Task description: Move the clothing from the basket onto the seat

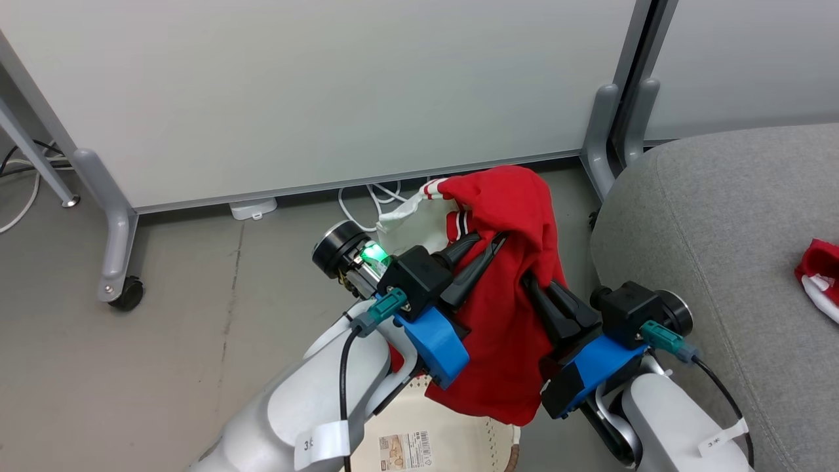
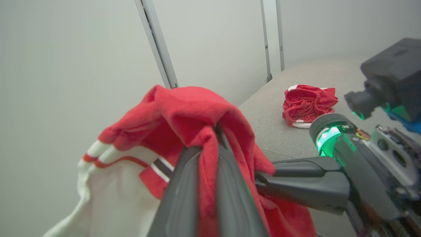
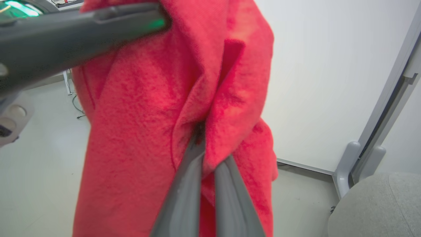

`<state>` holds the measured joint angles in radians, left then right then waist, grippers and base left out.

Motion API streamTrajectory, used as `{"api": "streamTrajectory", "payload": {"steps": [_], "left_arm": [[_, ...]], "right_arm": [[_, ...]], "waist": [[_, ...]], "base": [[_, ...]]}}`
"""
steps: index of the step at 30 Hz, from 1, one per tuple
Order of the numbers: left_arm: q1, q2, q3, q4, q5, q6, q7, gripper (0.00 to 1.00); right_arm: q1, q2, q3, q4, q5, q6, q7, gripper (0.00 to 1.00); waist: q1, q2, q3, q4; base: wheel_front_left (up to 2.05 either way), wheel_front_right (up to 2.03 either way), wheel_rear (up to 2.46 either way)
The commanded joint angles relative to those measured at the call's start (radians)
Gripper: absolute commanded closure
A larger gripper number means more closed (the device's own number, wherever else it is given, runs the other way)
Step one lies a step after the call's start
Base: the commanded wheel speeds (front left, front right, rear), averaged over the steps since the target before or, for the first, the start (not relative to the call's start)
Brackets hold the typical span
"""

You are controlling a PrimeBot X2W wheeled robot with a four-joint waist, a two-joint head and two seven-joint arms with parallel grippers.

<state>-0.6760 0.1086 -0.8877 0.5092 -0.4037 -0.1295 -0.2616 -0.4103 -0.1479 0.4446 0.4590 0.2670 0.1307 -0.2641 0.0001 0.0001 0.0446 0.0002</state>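
There are two red clothes. The left gripper (image 1: 491, 244) and the right gripper (image 1: 534, 283) both pinch the striped one (image 1: 508, 321) tight above the basket (image 1: 459, 438). The other one (image 1: 819, 265) lies on the grey seat (image 1: 714, 223), by a grey floor (image 1: 196, 314) and white panels (image 1: 295, 85).

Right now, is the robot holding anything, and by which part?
Left hand and right hand each pinch a body fold of the red garment.

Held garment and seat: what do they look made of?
The held garment looks like soft fleece or terry knit: fuzzy matte nap, limp folds. The seat looks like grey woven upholstery fabric, matte with a fine heathered weave, probably padded.
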Motion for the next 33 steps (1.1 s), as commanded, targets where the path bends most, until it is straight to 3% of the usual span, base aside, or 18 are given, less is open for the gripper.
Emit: {"api": "streamTrajectory", "payload": {"steps": [1,2,3,4,19,33], "left_arm": [[-0.009,0.004,0.000,0.001,-0.002,-0.002,-0.005,1.00],[-0.009,0.004,0.003,0.002,-0.003,-0.002,-0.005,1.00],[-0.008,0.003,0.007,0.002,-0.002,-0.002,-0.005,0.70],[-0.007,0.004,0.010,0.005,0.001,-0.002,-0.005,0.00],[0.017,0.011,0.027,0.024,0.018,-0.002,-0.005,0.00],[0.044,0.032,0.012,0.020,0.016,-0.002,-0.004,0.00]], "right_arm": [[-0.010,-0.003,0.000,-0.007,0.006,0.000,-0.001,1.00],[-0.008,-0.002,-0.004,-0.010,0.007,0.000,0.000,1.00],[-0.006,-0.002,-0.006,-0.012,0.006,0.000,0.000,1.00],[-0.005,-0.001,-0.011,-0.016,0.005,0.000,-0.001,1.00],[0.010,0.005,-0.117,-0.069,-0.014,0.000,-0.001,1.00],[0.032,0.015,-0.262,-0.157,-0.036,0.000,-0.001,1.00]], "waist": [[-0.0001,-0.0001,0.000,-0.001],[-0.0001,-0.0001,0.000,-0.002],[-0.0001,-0.0001,0.000,-0.003],[-0.0001,-0.0001,0.000,-0.003],[-0.0001,-0.0001,0.031,-0.037],[-0.0001,-0.0001,0.078,-0.198]], "base": [[0.00,0.00,0.00],[0.00,0.00,0.00],[0.00,0.00,0.00],[0.00,0.00,0.00],[0.00,0.00,0.00],[0.00,0.00,0.00]]}}
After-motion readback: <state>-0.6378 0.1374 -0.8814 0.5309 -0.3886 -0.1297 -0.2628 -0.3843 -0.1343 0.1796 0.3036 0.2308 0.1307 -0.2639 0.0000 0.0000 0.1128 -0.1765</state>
